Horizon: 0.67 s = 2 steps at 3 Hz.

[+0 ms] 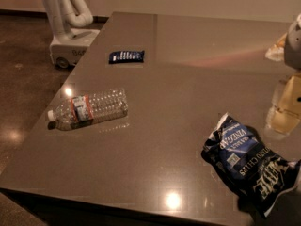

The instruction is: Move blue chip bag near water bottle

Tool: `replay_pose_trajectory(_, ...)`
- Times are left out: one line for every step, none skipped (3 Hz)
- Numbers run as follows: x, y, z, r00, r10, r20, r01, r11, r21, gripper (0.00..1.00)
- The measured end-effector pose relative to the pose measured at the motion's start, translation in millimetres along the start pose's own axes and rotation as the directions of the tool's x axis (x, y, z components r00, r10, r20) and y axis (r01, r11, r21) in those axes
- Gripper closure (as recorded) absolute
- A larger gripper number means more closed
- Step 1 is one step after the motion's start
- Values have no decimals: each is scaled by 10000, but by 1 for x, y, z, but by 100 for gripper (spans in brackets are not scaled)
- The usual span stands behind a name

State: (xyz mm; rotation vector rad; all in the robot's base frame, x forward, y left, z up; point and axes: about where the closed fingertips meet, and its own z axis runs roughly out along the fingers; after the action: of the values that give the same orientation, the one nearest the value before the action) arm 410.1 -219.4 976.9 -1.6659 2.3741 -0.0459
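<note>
The blue chip bag (248, 163), wrinkly dark blue and black foil with white lettering, lies on the table's front right. The water bottle (89, 108), clear and ribbed with a white cap and an orange-red label, lies on its side at the table's left, cap pointing left. My gripper (283, 105) is at the right edge of the view, above and just right of the bag's top end and apart from it. My arm (294, 36) reaches in from the upper right. A wide stretch of table separates the bag from the bottle.
A small flat dark blue packet (126, 56) lies at the back left of the grey table (188, 79). Another white robot (68, 20) stands on the floor beyond the table's left edge. The table's front edge runs just below the bag.
</note>
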Motion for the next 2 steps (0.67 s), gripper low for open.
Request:
replay_pose_trajectory(8,15,4,9976,671,-178,-675,9973,-273,0)
replay_pose_trajectory(17,26,20,9918,1235,-327,-1252,9905,-561,0)
